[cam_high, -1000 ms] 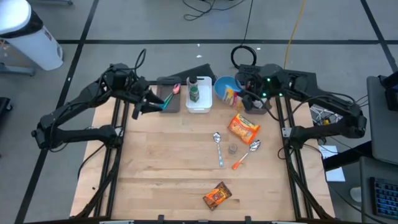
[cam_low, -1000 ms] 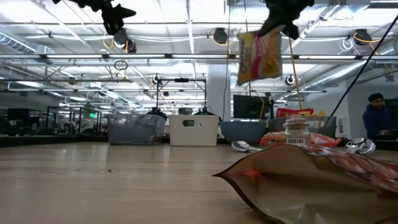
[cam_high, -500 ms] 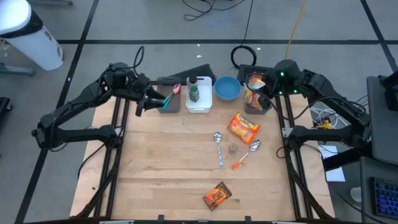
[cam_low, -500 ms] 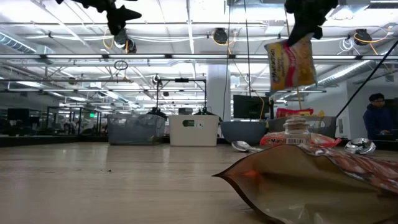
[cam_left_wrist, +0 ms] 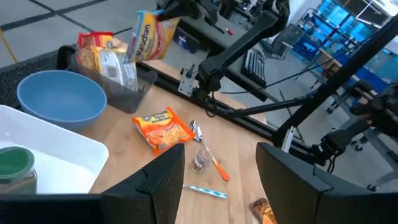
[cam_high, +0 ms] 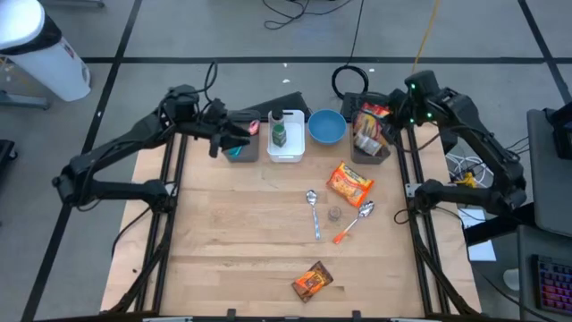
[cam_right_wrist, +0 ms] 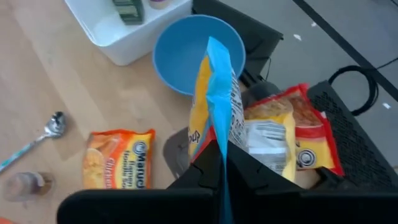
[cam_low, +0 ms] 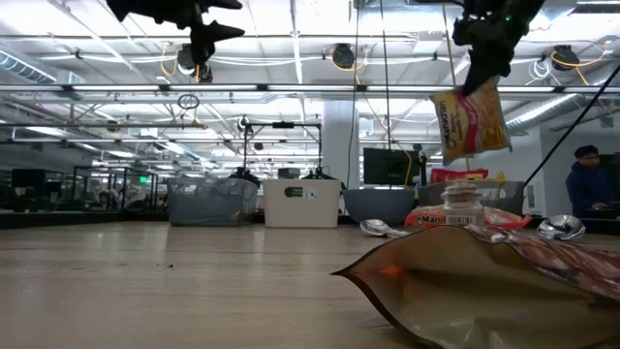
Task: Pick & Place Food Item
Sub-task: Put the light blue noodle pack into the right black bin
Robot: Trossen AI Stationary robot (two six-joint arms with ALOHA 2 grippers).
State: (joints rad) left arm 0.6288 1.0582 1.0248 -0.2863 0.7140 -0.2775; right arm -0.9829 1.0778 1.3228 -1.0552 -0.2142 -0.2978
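Observation:
My right gripper (cam_low: 484,60) is shut on a yellow noodle packet (cam_low: 470,121). It hangs over the dark bin (cam_high: 386,154) at the table's far right, which holds other noodle packets (cam_right_wrist: 292,134). In the right wrist view the packet (cam_right_wrist: 214,99) shows edge-on. An orange noodle packet (cam_high: 349,182) lies flat on the table nearer the middle. My left gripper (cam_left_wrist: 221,180) is open and empty, held high over the dark bin (cam_high: 243,148) at the far left. My right gripper pinches the packet's sealed top edge (cam_right_wrist: 219,152) between its two fingers, coming from above. The packet hangs below the fingers, tilted, clear of the bin and the packets in it (cam_low: 481,87).
A blue bowl (cam_high: 326,127) and a white bin (cam_high: 284,154) with a green-lidded jar (cam_high: 278,132) stand along the far edge. Two spoons (cam_high: 313,210) (cam_high: 357,217), a small bottle (cam_high: 334,215) and a brown snack packet (cam_high: 313,282) lie on the table. A person (cam_low: 586,189) is beyond the right edge.
My right gripper has carried the yellow packet from over the blue bowl toward the table's right edge, to over the dark bin, and has lowered it. My left gripper has moved a little toward the table's right, toward the white bin.

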